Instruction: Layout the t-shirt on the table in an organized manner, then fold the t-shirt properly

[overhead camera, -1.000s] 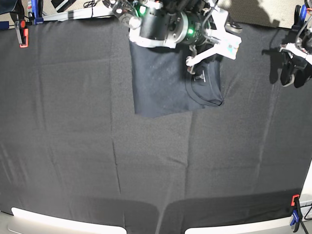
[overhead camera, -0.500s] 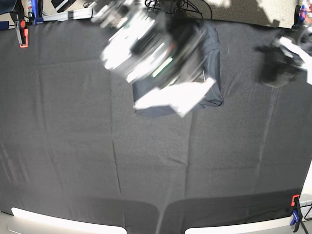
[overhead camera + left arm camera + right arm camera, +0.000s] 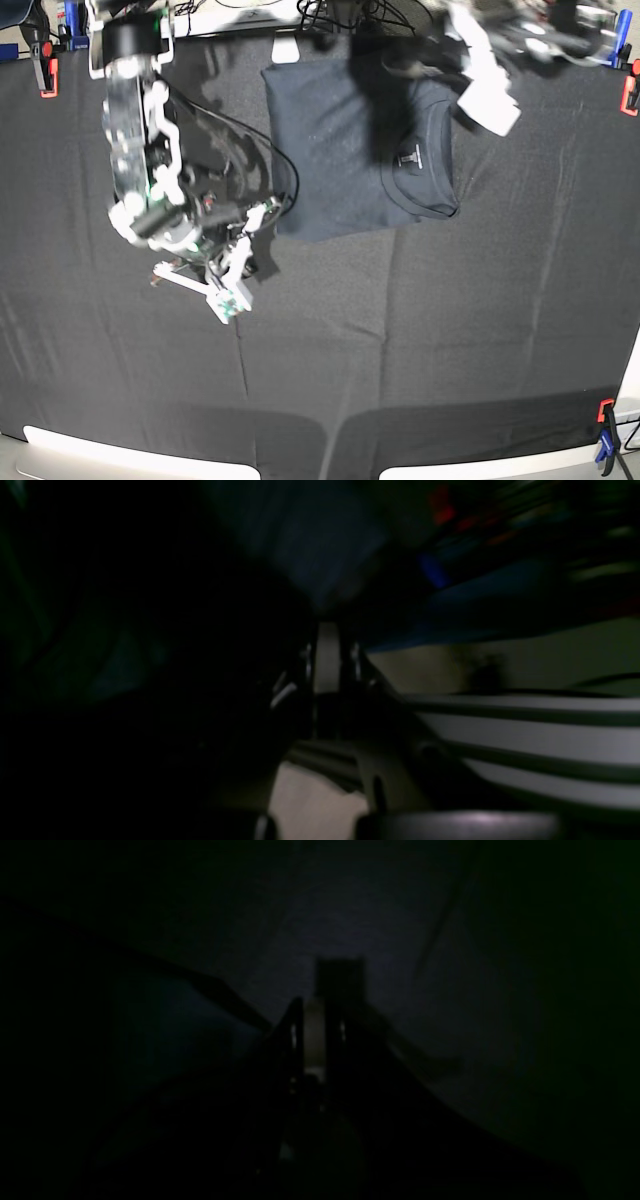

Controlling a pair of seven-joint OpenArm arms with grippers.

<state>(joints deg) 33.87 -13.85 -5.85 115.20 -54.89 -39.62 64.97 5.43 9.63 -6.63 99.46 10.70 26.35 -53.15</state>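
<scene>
1. t-shirt (image 3: 340,150) lies folded into a rectangle at the far middle of the table (image 3: 450,340), collar toward the near right
2. right gripper (image 3: 232,283) closed, empty, just beside its near-left corner
3. left gripper (image 3: 490,95) closed, empty, blurred at the shirt's far right

sheeny cloth t-shirt (image 3: 340,150), matte table (image 3: 450,330)

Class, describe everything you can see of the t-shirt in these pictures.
The t-shirt is dark navy, thin and slightly sheeny, folded into a neat rectangle. Its round ribbed collar with a small label faces the base view's right. It lies flat near the far edge of the black-clothed table; neither gripper touches it.
</scene>
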